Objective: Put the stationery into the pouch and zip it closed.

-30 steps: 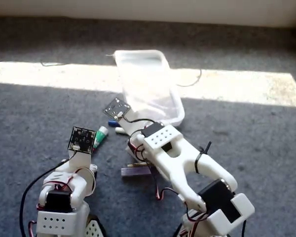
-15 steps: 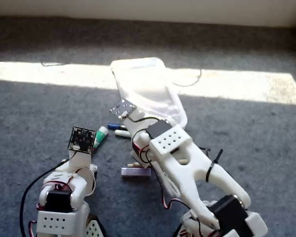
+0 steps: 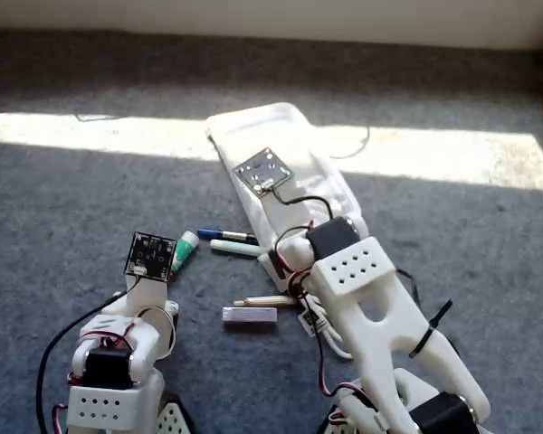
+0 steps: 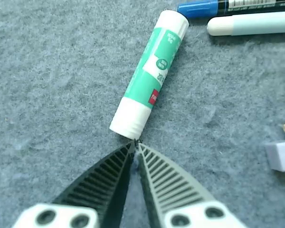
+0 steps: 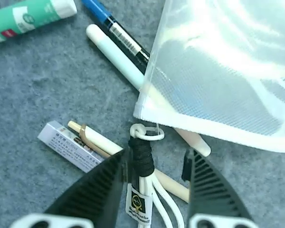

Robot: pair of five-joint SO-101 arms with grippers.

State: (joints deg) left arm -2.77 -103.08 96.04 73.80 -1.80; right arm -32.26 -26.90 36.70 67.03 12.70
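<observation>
Over the grey carpet (image 3: 63, 226), high view: one clear mesh pouch (image 3: 294, 149) lies flat and well up the surface, half in a sun band. The right arm (image 3: 371, 289) stretches over its near end, so that end is hidden. The left arm (image 3: 127, 348) stands at the near edge. Five loose items lie between the arms and outside the pouch: a glue stick (image 3: 186, 247), a blue pen (image 3: 224, 234), a pale marker (image 3: 237, 247), a cream pen (image 3: 270, 301) and a small grey box (image 3: 250, 315).

Left wrist view: the left hand (image 4: 134, 146) has its tips pressed together on nothing and sits right at the white end of the glue stick (image 4: 149, 76). It looks parked rather than ready to pick. The blue pen (image 4: 213, 7) and pale marker (image 4: 251, 23) lie side by side beyond, with the box (image 4: 281, 155) off to one side.

Right wrist view: the right hand (image 5: 156, 156) is spread moderately wide, not clamped. The zip's pull cord (image 5: 141, 154), with its black knot and white loops, lies between the jaws against one of them. This is likely a line-up for gripping the pull. The corner of the pouch (image 5: 228, 71) overlaps the pale marker (image 5: 116, 54), and the blue pen (image 5: 115, 32) runs alongside. The cream pen (image 5: 102, 141) and the box (image 5: 69, 145) lie just beside the cord, and the glue stick (image 5: 28, 16) is farther off.
</observation>
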